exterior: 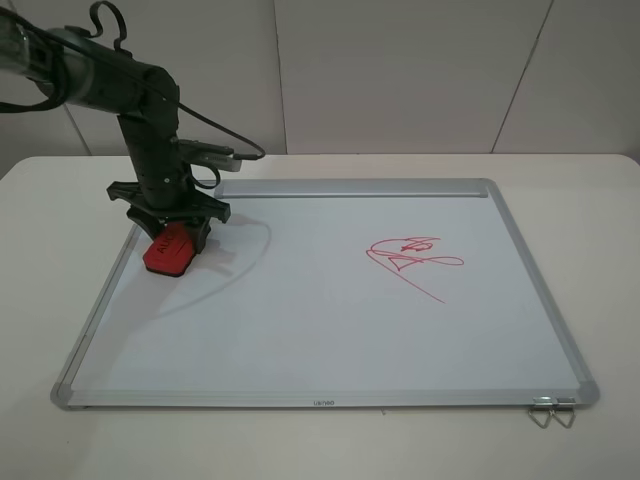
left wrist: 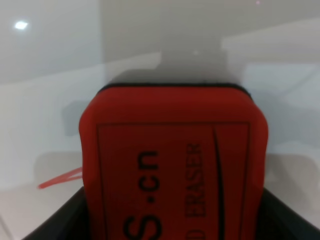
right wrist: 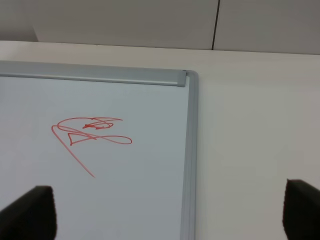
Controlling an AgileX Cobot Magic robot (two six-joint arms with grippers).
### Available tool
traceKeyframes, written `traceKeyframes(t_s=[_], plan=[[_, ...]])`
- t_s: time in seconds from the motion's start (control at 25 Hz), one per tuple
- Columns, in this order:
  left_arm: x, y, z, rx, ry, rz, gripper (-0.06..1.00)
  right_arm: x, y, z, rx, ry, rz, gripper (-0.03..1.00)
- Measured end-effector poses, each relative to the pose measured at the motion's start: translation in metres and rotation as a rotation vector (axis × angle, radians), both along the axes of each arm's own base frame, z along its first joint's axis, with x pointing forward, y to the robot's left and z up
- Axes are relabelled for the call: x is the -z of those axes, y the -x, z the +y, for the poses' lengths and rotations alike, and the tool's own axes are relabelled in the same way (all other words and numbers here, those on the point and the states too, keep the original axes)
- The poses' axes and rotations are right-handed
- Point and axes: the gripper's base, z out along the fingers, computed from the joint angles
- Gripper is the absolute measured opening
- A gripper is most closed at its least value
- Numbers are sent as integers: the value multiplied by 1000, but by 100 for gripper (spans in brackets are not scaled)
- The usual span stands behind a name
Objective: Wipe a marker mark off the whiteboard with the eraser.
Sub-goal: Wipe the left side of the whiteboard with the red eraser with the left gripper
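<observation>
The whiteboard (exterior: 320, 330) lies flat on the table, its frame corner also in the right wrist view (right wrist: 189, 150). My left gripper (exterior: 172, 240) is shut on the red eraser (exterior: 166, 252), pressing it tilted onto the board's far left corner. The left wrist view shows the eraser (left wrist: 172, 165) in the lower middle of the frame. A short thin red stroke of the marker mark (left wrist: 60, 178) pokes out beside it; the rest is hidden. My right gripper (right wrist: 170, 220) is open, facing the board's right edge from a distance, with only its fingertips (right wrist: 30, 212) visible.
A red looped scribble with a long diagonal tail (exterior: 412, 258) (right wrist: 90, 132) sits right of the board's centre. The silver tray bar (exterior: 350, 187) runs along the far edge. A metal clip (exterior: 550, 412) hangs at the front right corner. White table (exterior: 40, 220) surrounds the board.
</observation>
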Motion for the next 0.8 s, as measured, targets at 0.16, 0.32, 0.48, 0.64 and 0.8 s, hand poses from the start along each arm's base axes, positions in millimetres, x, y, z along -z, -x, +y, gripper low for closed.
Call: traceKeyframes(t_s=[0.16, 0.32, 0.48, 0.64, 0.8], plan=[[0, 3, 26, -49, -15, 16, 57, 0, 0, 0, 0, 0, 0, 83], [-1, 3, 32, -60, -18, 15, 57, 0, 0, 0, 0, 0, 0, 83], [-1, 3, 27, -31, -12, 2, 57, 0, 0, 0, 0, 0, 0, 83], [-1, 3, 8, 41, 39, -27, 57, 0, 0, 0, 0, 0, 0, 83], [0, 4, -15, 101, 74, -20, 57, 0, 0, 0, 0, 0, 0, 83]])
